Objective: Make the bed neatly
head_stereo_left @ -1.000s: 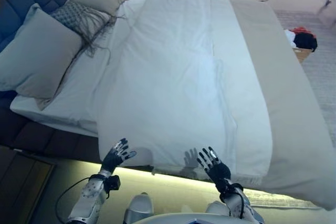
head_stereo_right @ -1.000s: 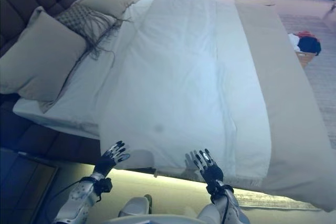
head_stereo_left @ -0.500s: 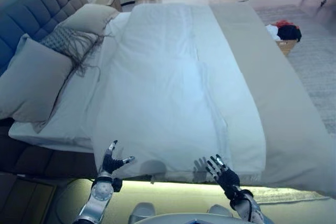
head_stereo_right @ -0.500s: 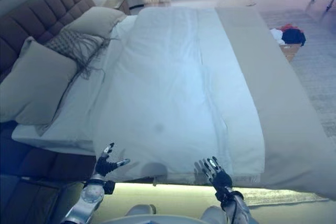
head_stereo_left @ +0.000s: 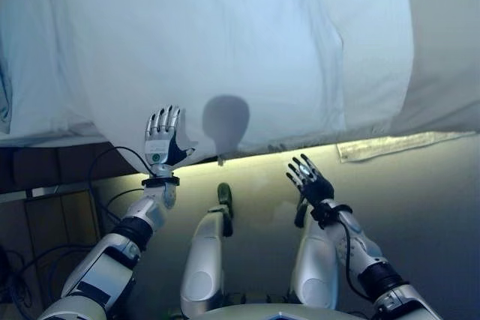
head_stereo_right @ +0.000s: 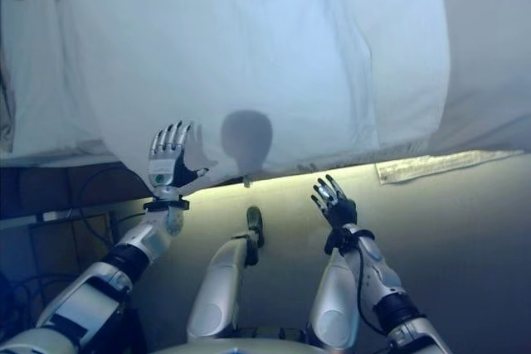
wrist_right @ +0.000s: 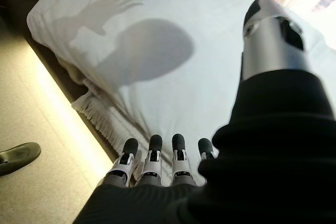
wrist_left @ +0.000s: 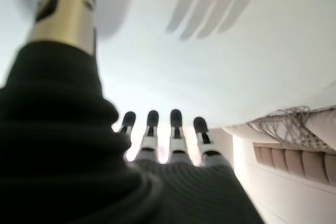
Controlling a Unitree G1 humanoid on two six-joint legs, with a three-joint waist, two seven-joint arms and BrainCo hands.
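Note:
The white duvet (head_stereo_left: 225, 28) covers the bed and hangs over its near side; its lower edge (head_stereo_left: 262, 146) runs just above a lit strip under the bed. My left hand (head_stereo_left: 163, 139) is open with straight fingers, raised against the duvet's hanging edge near its left corner. My right hand (head_stereo_left: 307, 180) is open with spread fingers, a little below the edge and apart from it, over the floor. In the left wrist view the fingers (wrist_left: 176, 129) are straight before the duvet (wrist_left: 220, 51). In the right wrist view the fingers (wrist_right: 155, 153) are straight below the duvet (wrist_right: 199, 77).
A beige blanket (head_stereo_left: 450, 35) lies beside the duvet on the right, with a fringed strip (head_stereo_left: 397, 145) below it. The white sheet (head_stereo_left: 30, 73) shows at the left. A dark bed base and a bedside cabinet (head_stereo_left: 45, 185) with cables stand at the lower left.
The camera has tipped down to the bed's near side, so pillows and headboard left the eye views. My left hand has moved down at the duvet's edge; my right hand stays below it.

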